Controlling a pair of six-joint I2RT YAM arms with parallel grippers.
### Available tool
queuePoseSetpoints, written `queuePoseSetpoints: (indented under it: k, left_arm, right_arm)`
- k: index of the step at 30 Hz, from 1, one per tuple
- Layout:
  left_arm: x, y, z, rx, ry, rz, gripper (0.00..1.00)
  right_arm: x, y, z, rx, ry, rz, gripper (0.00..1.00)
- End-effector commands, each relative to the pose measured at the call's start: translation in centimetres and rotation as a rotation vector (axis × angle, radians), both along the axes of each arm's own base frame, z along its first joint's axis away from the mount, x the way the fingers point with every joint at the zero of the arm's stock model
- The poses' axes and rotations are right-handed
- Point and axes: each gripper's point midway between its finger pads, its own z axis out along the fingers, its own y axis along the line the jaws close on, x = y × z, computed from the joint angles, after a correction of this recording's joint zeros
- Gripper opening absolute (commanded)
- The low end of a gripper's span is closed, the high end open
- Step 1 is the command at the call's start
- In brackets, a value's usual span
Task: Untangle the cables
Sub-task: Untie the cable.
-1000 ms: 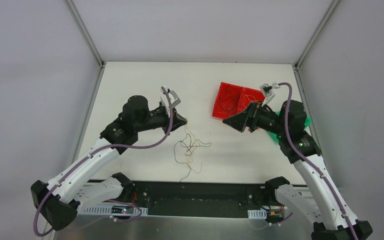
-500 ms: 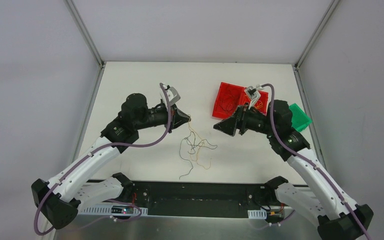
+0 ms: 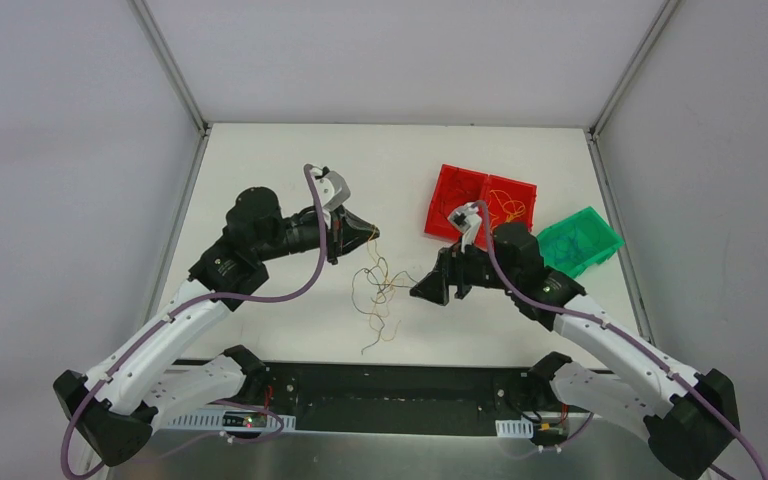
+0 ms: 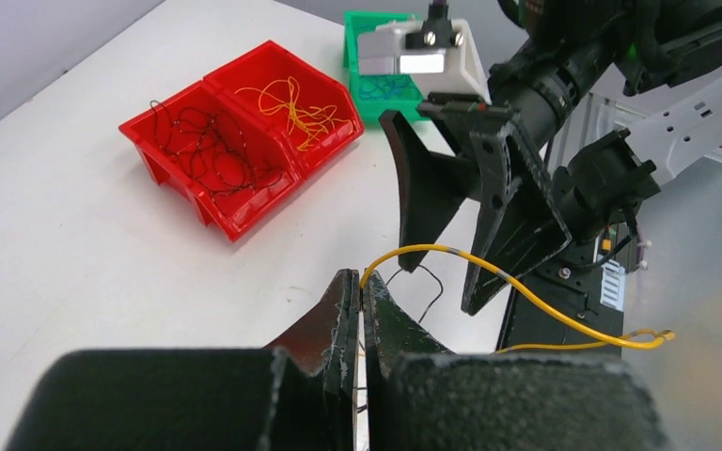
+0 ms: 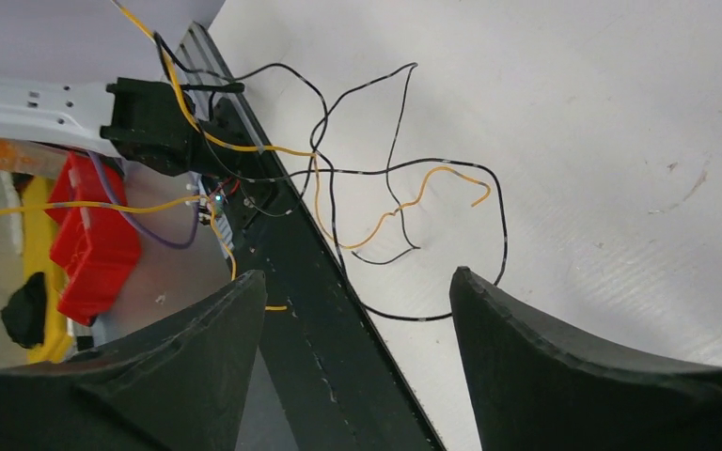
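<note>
**A robotics lab test cell**

The setting is a robotics lab bench, not a home or a shop. Two white-and-black machines, the left arm (image 3: 175,325) and the right arm (image 3: 610,340), are bolted to a black rail (image 3: 400,390) at the near edge of a plain white table (image 3: 260,160). Bare grey walls (image 3: 60,150) and aluminium frame posts (image 3: 168,62) box the table in. Plastic parts bins, a red bin (image 3: 440,205) and a green bin (image 3: 610,240), hold thin cables (image 4: 291,111) sorted by colour.

The cables (image 3: 380,285) trail across the table's (image 3: 260,170) middle, between my left gripper (image 3: 372,237) and right gripper (image 3: 425,292). Behind, toward the far right corner, sits the double bin (image 3: 440,200); the single bin (image 3: 600,225) is just right of it.
</note>
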Motion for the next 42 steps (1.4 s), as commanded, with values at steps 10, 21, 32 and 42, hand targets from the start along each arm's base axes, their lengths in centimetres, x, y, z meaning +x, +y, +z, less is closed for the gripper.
queuePoseSetpoints:
  k: [10,21,32,42]
  left_arm:
    - [-0.9,0.1,4.6,-0.079,-0.095,-0.036,0.0]
    - [3.1,8.5,2.3,0.094,-0.17,0.463,0.0]
    - [5.1,26.4,1.8,0.554,-0.298,1.364,0.0]
    - [5.0,28.2,2.2,0.583,-0.302,1.455,0.0]
  right_arm:
    - [0.9,2.4,-1.4,-0.227,-0.193,0.012,0.48]
    - [5.1,-4.3,-3.9,-0.386,-0.123,-0.45,0.0]
    - [6.6,-19.3,-8.5,-0.574,0.298,-1.115,0.0]
    - [6.1,-21.9,-7.3,-0.593,0.334,-1.243,0.0]
